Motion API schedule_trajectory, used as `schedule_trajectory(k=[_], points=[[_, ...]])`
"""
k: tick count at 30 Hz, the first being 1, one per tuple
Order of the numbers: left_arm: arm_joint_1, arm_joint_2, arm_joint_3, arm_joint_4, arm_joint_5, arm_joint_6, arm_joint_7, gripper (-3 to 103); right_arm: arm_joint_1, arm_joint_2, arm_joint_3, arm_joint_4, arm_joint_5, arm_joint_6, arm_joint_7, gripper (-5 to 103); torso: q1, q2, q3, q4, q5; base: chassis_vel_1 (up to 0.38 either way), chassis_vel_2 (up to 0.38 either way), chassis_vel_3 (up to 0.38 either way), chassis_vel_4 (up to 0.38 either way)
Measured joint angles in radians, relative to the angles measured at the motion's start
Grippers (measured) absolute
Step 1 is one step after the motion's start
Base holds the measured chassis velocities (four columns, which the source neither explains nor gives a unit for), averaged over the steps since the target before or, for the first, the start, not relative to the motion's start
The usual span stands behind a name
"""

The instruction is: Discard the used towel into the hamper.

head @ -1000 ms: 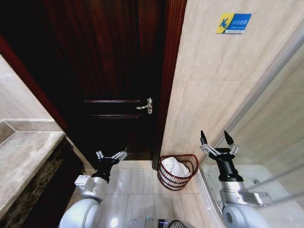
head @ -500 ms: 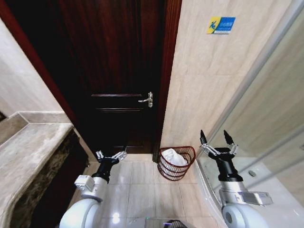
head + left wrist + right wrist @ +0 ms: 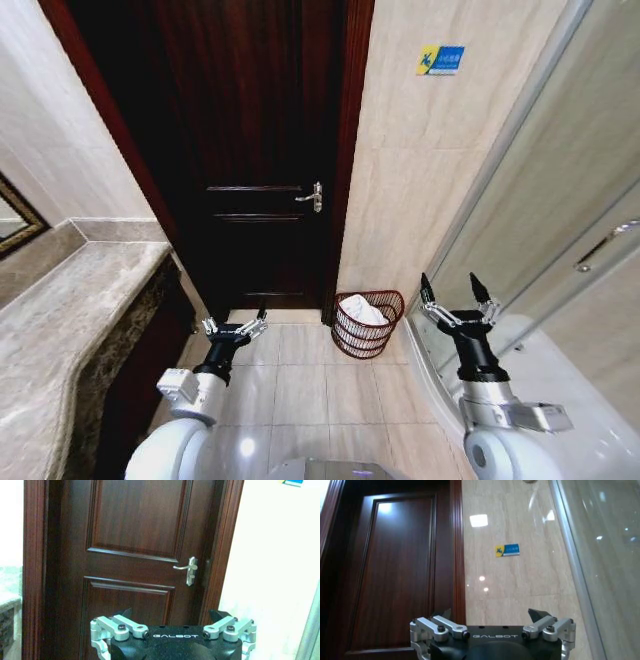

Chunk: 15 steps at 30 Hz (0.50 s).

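Note:
The hamper (image 3: 366,322), a round reddish-brown slatted basket, stands on the floor against the tiled wall, just right of the dark door. A white towel (image 3: 366,310) lies inside it. My left gripper (image 3: 234,328) is open and empty, held low on the left, short of the door. On the right my right gripper (image 3: 459,298) is raised and open with nothing in it, to the right of the hamper. The wrist views show each gripper's open fingers (image 3: 120,627) (image 3: 547,622) facing the door and wall.
A dark wooden door (image 3: 262,160) with a metal handle (image 3: 312,196) stands ahead, shut. A stone counter (image 3: 70,310) runs along the left. A glass shower screen (image 3: 560,200) and its curb close the right side. Beige floor tiles (image 3: 300,390) lie open between them.
The whole head view has shifted: the door and hamper sit farther off and more counter, floor and shower glass show. Both grippers hold the same open pose.

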Motion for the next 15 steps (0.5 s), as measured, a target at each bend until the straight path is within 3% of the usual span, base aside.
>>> schedule_trajectory(k=[15], points=[[0.000,0.000,0.000,0.000,0.000,0.000,0.000,100,0.034,-0.002,-0.004,-0.015,0.000,-0.003,0.006,100,-0.001,0.000,0.000,0.0000,0.0001,-0.022,-0.004,0.006,-0.020]])
